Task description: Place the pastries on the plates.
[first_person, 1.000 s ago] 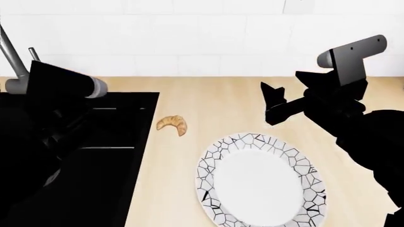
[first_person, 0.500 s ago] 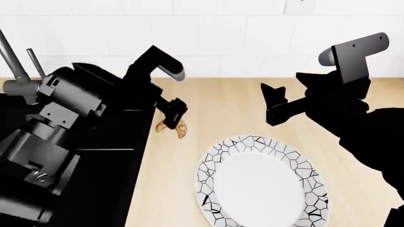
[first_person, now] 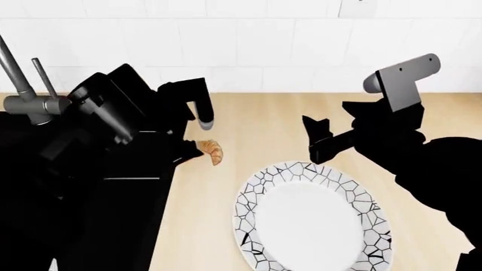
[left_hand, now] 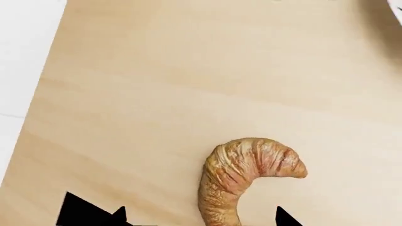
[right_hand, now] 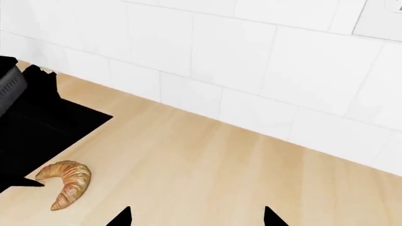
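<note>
Beside the black sink point(first_person: 113, 192), at the left of the pale wooden counter point(first_person: 263, 130), the left gripper point(left_hand: 188, 217) hangs spread just over the small slim golden-brown croissant point(left_hand: 242, 174), its fingertips straddling the crescent without touching it, apparently lined up for a grasp. That pastry lies flat on the wood, near the round white plate with the black cracked-mosaic rim point(first_person: 252, 195), which sits bare. Farther right, the right gripper point(first_person: 318, 138) hovers parted and empty above the counter, seemingly kept clear.
</note>
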You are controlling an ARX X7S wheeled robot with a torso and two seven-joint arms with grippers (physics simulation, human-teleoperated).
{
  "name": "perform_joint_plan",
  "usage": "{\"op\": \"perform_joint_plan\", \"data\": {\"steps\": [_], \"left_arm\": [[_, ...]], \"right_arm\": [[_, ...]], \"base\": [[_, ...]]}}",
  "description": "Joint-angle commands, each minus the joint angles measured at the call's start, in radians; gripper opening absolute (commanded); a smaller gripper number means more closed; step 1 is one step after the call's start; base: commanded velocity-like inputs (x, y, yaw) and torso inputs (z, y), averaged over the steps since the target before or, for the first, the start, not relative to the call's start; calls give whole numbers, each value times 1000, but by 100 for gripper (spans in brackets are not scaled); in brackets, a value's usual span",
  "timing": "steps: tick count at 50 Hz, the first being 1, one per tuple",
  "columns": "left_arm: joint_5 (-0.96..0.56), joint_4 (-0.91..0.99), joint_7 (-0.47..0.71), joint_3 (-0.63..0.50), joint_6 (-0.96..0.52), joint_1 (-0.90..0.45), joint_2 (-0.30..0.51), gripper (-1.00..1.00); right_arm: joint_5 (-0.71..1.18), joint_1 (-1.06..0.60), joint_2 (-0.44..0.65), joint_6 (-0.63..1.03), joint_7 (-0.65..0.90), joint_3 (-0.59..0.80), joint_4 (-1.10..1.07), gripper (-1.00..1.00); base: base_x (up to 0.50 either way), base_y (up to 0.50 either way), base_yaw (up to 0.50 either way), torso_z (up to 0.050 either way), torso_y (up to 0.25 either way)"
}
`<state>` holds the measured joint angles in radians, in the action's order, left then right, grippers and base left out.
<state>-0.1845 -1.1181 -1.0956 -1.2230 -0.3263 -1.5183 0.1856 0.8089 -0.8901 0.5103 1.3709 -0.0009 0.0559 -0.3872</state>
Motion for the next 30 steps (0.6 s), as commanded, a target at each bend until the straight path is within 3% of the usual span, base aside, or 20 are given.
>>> {"op": "perform_joint_plan", "data": {"steps": [1, 3, 10, 12, 30], "left_arm": [[-7, -139, -43, 5, 149, 32, -45, 100], [-7, -187, -43, 11, 181, 56, -76, 100], [15, -190, -16, 69, 55, 50, -102, 100], [29, -190, -55, 70, 99, 58, -104, 100], [130, -190, -107, 53, 89, 93, -115, 100]], "right_arm": [[9, 24, 2, -6, 2, 5, -2, 100], [6, 26, 1, -14, -1, 12, 5, 100], [2, 40, 4, -33, -5, 18, 15, 100], [10, 44, 9, -27, 0, 3, 7, 100], [17, 81, 11, -61, -5, -4, 15, 100]], "base": [[0, 0, 0, 0, 0], [0, 0, 0, 0, 0], [0, 0, 0, 0, 0], [0, 0, 0, 0, 0], [0, 0, 0, 5, -159]]}}
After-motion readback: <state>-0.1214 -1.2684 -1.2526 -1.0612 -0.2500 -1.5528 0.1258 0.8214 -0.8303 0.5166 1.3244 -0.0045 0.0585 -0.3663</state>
